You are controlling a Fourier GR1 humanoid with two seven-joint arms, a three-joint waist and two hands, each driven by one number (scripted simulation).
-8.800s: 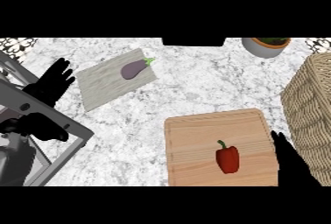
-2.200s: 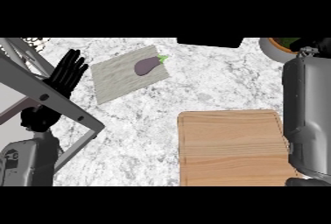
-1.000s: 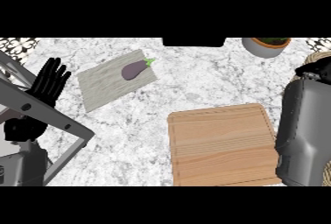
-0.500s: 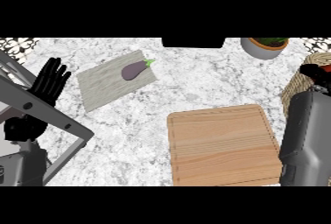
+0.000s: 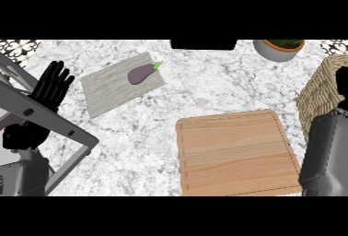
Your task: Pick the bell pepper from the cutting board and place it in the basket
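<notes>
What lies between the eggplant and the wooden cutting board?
In the head view, only bare marble counter lies between the eggplant, on its grey mat, and the cutting board.

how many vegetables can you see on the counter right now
1: a purple eggplant lying on the grey mat at upper left. The cutting board is bare, and no bell pepper shows; it may be hidden by the right hand over the basket.

By the cutting board [image 5: 236,156], the right forearm [image 5: 328,154] is a smooth dark grey casing with rounded edges ending in a black hand [image 5: 341,87], while the left hand [image 5: 51,85] is black too, with slim segmented fingers.
</notes>
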